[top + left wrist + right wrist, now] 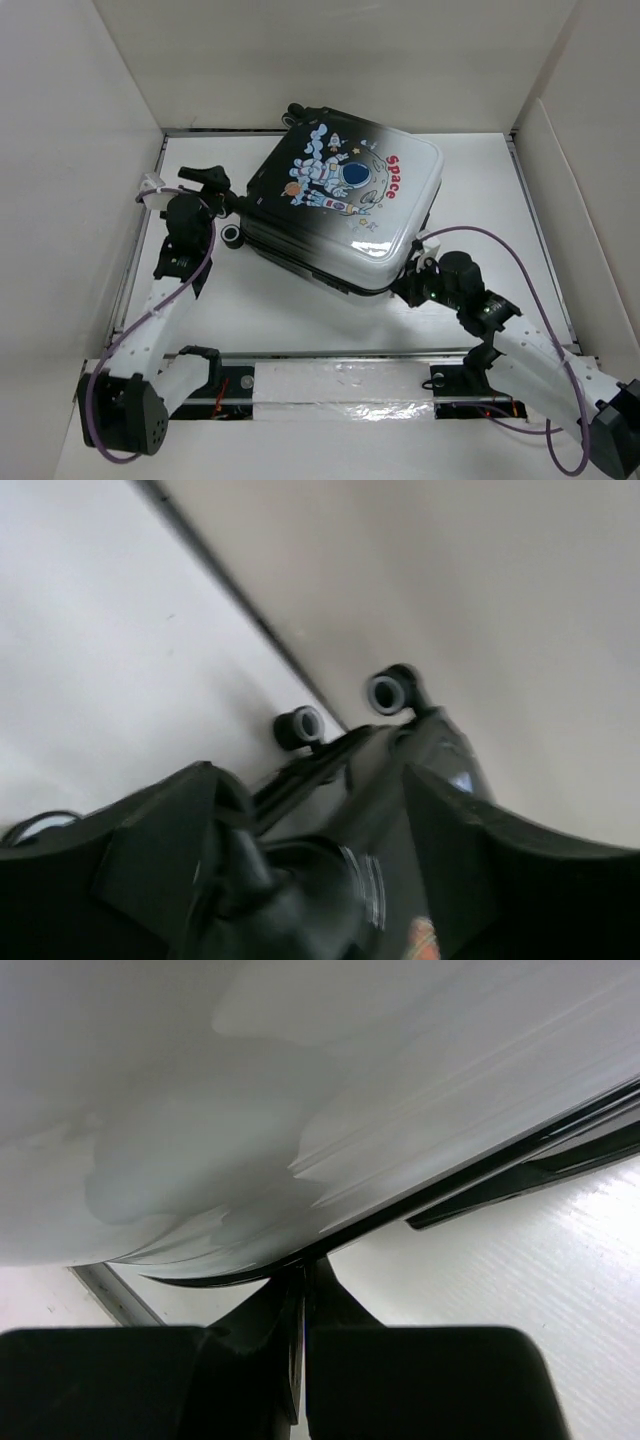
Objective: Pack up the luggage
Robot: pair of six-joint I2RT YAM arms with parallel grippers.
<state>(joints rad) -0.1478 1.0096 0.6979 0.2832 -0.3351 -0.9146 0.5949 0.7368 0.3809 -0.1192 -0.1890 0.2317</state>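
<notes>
Arm bases: left arm base [125, 410] and right arm base [615, 430] sit at the near edge of the table [300, 320], with a pale taped strip [340, 385] between them.
Right tool [300, 1300]: clenched, fingers pressed flat together. The tip sits at the dark seam under the white shell at the luggage's near right corner. Whether a zip pull is pinched there cannot be told.
Left tool [315, 780]: released, fingers spread wide with the dark wheeled end of the case between them. No grip on it shows, though this view is blurred.
Luggage [340, 205]: lies flat in the middle of the table, turned at an angle, astronaut print and red lettering facing up. The two shell halves are laid together.
Wheels: two black casters [385, 693] at the far left end, close to the back wall [330, 60].
Cables: purple leads [500, 240] loop along both arms, clear of the case.
Loose items: none visible on the table around the case.
Lining and contents: hidden, as the case is shut.
Progress, as judged: late stage, with filling and folding shut apparently done.
Left to do, as judged: probably running the zip the rest of the way round. How far the seam is fastened cannot be read from these views.
</notes>
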